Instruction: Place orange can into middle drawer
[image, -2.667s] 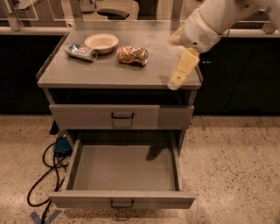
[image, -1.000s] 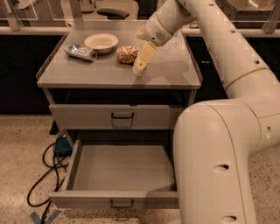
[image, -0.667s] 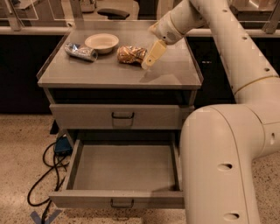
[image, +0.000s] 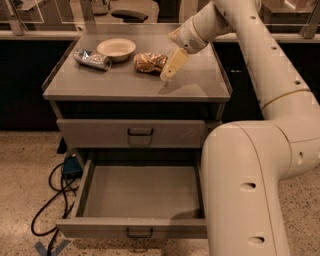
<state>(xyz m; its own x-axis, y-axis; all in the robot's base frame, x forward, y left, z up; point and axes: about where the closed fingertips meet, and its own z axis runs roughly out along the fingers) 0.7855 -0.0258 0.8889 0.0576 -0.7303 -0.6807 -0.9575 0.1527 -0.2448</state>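
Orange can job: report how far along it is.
Done: the middle drawer stands pulled open, nothing in its tray. In hand: the claw hangs over the cabinet top, close beside the orange can, which lies on that top, not lifted. Left: grasp the can, carry it down and set it in the open drawer.

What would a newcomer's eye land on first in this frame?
The bulky cream robot arm fills the right side, its gripper poised above the cabinet top beside the orange can. Below, the middle drawer stands pulled open.
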